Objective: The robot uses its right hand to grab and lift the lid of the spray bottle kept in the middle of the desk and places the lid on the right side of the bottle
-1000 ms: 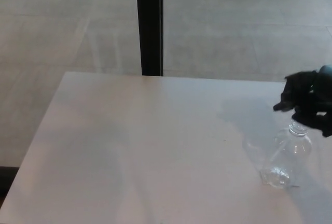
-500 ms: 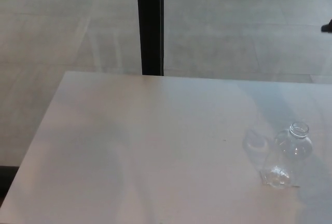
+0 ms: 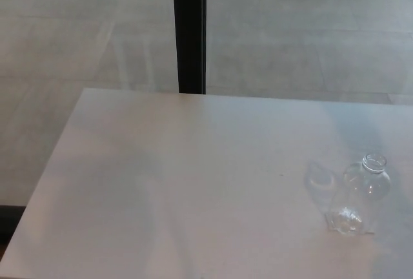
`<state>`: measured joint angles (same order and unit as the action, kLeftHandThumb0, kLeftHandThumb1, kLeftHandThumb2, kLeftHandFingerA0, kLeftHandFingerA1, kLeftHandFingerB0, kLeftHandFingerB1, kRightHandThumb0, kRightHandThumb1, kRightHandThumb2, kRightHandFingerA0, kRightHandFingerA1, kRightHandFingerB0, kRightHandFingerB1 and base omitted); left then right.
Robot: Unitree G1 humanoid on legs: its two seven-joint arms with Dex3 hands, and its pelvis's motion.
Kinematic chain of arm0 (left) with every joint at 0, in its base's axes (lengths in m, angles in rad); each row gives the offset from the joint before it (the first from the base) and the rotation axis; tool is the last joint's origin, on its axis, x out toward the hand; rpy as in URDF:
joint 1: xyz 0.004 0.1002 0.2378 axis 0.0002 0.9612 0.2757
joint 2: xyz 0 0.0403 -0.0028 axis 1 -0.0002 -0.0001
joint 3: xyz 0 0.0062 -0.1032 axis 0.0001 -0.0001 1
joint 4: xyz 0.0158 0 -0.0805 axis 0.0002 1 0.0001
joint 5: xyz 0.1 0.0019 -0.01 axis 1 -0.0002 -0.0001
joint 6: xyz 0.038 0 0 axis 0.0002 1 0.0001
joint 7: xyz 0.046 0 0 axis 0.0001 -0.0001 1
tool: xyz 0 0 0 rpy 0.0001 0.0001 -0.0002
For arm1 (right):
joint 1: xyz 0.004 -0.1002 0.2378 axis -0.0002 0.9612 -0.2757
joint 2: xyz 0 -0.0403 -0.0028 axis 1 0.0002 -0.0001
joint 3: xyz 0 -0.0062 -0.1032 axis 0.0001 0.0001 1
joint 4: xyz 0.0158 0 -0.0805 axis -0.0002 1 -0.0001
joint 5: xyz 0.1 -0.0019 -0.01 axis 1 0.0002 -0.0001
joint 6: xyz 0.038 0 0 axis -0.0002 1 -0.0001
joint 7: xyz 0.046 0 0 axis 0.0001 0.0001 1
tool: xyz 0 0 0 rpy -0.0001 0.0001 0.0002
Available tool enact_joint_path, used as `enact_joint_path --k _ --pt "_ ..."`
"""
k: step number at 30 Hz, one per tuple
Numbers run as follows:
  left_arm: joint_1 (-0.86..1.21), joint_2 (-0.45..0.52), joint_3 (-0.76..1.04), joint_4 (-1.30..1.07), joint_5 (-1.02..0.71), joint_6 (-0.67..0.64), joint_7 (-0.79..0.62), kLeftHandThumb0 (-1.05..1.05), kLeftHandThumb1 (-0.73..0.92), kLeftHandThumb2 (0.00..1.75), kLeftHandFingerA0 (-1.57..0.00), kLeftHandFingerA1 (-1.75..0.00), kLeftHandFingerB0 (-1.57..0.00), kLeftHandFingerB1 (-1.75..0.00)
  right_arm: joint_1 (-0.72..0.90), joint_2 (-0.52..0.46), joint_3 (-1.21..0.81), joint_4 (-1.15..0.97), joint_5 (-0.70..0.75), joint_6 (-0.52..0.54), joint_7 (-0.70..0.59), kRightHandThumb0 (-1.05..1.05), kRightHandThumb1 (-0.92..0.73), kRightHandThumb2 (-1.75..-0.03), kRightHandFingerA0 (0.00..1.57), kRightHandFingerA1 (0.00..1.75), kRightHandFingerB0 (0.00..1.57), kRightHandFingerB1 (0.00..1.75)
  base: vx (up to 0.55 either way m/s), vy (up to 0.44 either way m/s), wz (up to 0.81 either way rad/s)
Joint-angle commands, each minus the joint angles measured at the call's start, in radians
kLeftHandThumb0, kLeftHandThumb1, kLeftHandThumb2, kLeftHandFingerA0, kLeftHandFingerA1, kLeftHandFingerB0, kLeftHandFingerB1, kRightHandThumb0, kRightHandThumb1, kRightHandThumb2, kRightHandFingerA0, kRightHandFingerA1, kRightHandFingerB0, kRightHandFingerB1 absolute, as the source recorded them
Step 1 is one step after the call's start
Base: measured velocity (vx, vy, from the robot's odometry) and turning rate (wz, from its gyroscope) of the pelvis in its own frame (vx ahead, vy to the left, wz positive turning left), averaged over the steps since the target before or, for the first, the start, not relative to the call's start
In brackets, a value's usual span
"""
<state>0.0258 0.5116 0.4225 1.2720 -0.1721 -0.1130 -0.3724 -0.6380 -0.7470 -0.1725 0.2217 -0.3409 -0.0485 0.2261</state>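
bottle open-necked — hand gone from view

the clear spray bottle (image 3: 360,196) stands near the desk (image 3: 193,182) right edge, neck bare; a second ago the right hand sat over it — now neither hand shows, grip unknowable, lid unseen, so placement can't be confirmed.
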Motion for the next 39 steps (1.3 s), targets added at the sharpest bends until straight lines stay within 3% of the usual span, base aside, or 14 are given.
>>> enact_joint_path --k 1,15,16,18,19,20,23,24,25,26,29,31,32,39 --pt "0.003 0.014 0.002 0.009 -0.004 -0.020 0.003 -0.88 0.87 0.66 -0.57 -0.48 -0.41 -0.38 0.169 0.036 -0.013 -0.030 0.013 0.008 -0.039 -0.23 -0.62 -0.88 0.94 1.63 0.95 0.87 0.00 0.000 0.00" --pt "0.001 0.013 -0.007 0.011 0.003 -0.020 0.007 -0.87 0.88 0.66 -0.56 -0.46 -0.40 -0.38 0.485 0.164 0.195 0.222 -0.214 -0.204 -0.435 -0.30 -0.66 -0.78 0.93 1.59 0.86 0.81 0.00 0.000 0.00" --pt "-0.002 0.012 -0.008 0.014 0.005 -0.018 0.012 -0.84 0.68 1.09 -0.48 -0.57 -0.31 -0.49 0.490 0.174 0.207 0.223 -0.216 -0.175 -0.426 -0.31 -0.67 -0.76 0.94 1.55 0.86 0.77 0.00 0.000 0.00" --pt "0.001 0.011 -0.008 0.003 0.003 -0.024 0.006 -0.87 0.88 0.67 -0.55 -0.48 -0.41 -0.38 0.487 0.175 0.242 0.245 -0.237 -0.154 -0.413 -0.31 -0.70 -0.68 0.95 1.49 0.85 0.65 0.00 0.000 0.00" --pt "0.001 0.011 -0.007 0.002 0.001 -0.022 0.008 -0.84 0.68 1.10 -0.49 -0.59 -0.32 -0.50 0.487 0.172 0.259 0.249 -0.246 -0.142 -0.403 -0.32 -0.71 -0.69 0.92 1.47 0.81 0.62 0.00 0.000 0.00" --pt "0.000 0.011 -0.007 0.003 0.000 -0.018 0.007 -0.87 0.88 0.67 -0.56 -0.49 -0.40 -0.38 0.486 0.172 0.274 0.263 -0.253 -0.147 -0.410 -0.34 -0.72 -0.65 0.91 1.44 0.79 0.56 0.00 0.000 0.00" --pt "-0.007 0.015 -0.014 0.006 0.008 -0.021 0.008 -0.88 0.88 0.67 -0.55 -0.47 -0.40 -0.38 0.479 0.166 0.311 0.289 -0.255 -0.145 -0.390 -0.40 -0.73 -0.62 0.92 1.25 0.68 0.48 0.00 0.000 0.00" --pt "0.002 0.016 -0.031 -0.002 0.025 -0.042 0.013 -0.87 0.72 1.12 -0.48 -0.58 -0.31 -0.50 0.488 0.170 0.317 0.278 -0.226 -0.132 -0.332 -0.44 -0.69 -0.61 0.75 1.02 0.60 0.41 0.00 0.000 0.00" --pt "0.005 0.019 -0.044 -0.004 0.036 -0.053 0.013 -0.88 0.90 0.67 -0.55 -0.48 -0.39 -0.38 0.491 0.160 0.335 0.275 -0.240 -0.134 -0.332 -0.47 -0.55 -0.96 0.76 0.91 0.45 0.57 0.00 0.000 0.00" --pt "0.007 0.020 -0.053 -0.005 0.039 -0.055 0.018 -0.89 0.89 0.67 -0.56 -0.48 -0.40 -0.37 0.493 0.143 0.364 0.270 -0.275 -0.129 -0.342 -0.52 -0.69 -0.61 0.55 0.76 0.50 0.35 0.00 0.000 0.00" --pt "0.007 0.021 -0.067 0.005 0.042 -0.063 0.021 -0.89 0.88 0.67 -0.58 -0.49 -0.41 -0.38 0.497 0.116 0.403 0.252 -0.287 -0.131 -0.308 -0.74 -0.52 -0.87 0.03 0.43 0.20 0.44 0.00 0.000 0.00" --pt "0.003 0.022 -0.070 0.011 0.040 -0.062 0.026 -0.89 0.88 0.67 -0.58 -0.49 -0.41 -0.38 0.495 0.110 0.413 0.253 -0.278 -0.137 -0.303 -0.74 -0.52 -0.87 0.03 0.43 0.20 0.44 0.00 0.000 0.00" --pt "0.001 0.022 -0.072 0.010 0.040 -0.057 0.033 -0.92 0.87 0.66 -0.58 -0.49 -0.41 -0.38 0.496 0.099 0.417 0.238 -0.256 -0.135 -0.248 -0.78 -0.53 -0.77 0.00 0.05 0.13 0.34 0.00 0.000 0.00" --pt "0.014 0.022 -0.069 0.009 0.035 -0.068 0.027 -0.90 0.88 0.67 -0.57 -0.48 -0.40 -0.37 0.518 0.072 0.385 0.169 -0.148 -0.151 -0.098 -1.04 -0.60 -0.95 0.00 0.06 0.03 0.00 0.00 0.000 0.00"
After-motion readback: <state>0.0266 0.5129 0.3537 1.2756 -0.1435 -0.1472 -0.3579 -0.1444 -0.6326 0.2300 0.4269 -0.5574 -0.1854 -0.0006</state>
